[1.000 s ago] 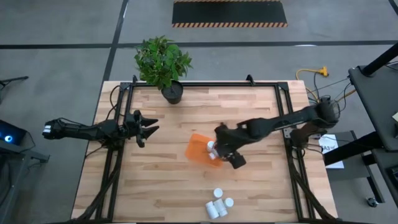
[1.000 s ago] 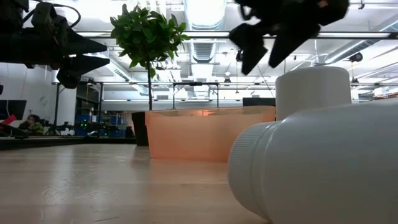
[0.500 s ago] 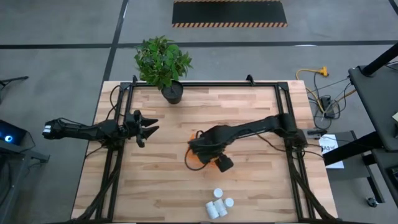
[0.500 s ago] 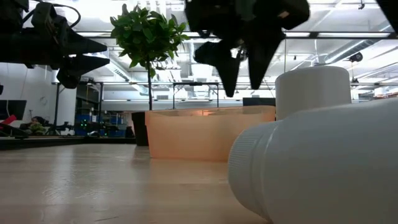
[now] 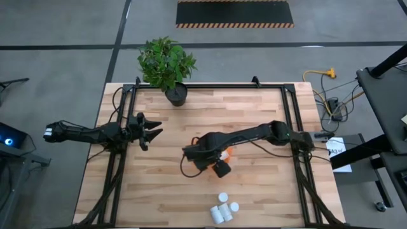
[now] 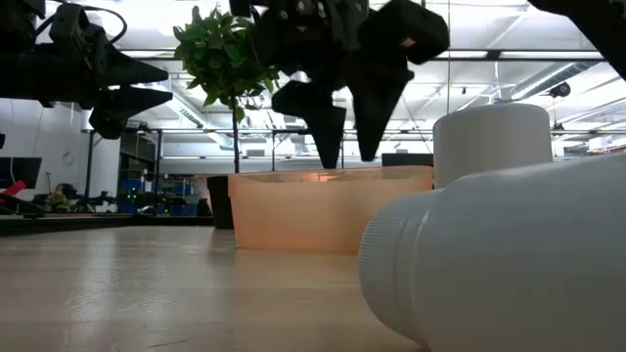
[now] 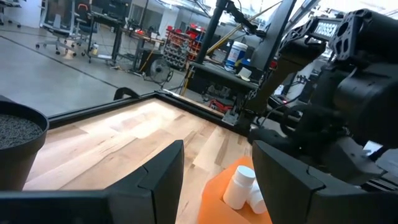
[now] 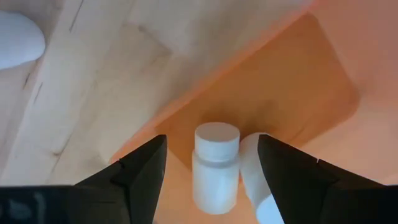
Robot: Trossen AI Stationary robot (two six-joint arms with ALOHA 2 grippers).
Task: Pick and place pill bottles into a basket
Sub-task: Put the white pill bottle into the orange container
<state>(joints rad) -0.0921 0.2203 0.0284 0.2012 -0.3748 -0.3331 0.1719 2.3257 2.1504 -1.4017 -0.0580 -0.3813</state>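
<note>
Above basket (image 6: 328,207), right gripper (image 6: 335,127) (farther left)

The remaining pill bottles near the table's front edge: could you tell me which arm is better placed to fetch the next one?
Probably the right: its open gripper hangs over the basket, nearer the bottles than the left gripper.

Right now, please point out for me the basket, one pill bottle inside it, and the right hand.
basket (image 8: 311,81): right wrist view, on its bare orange floor.
pill bottle (image 8: 215,163): right wrist view, on the white body just under the cap.
right hand (image 6: 340,137): low view, midway between its two dark fingertips, above the basket.
</note>
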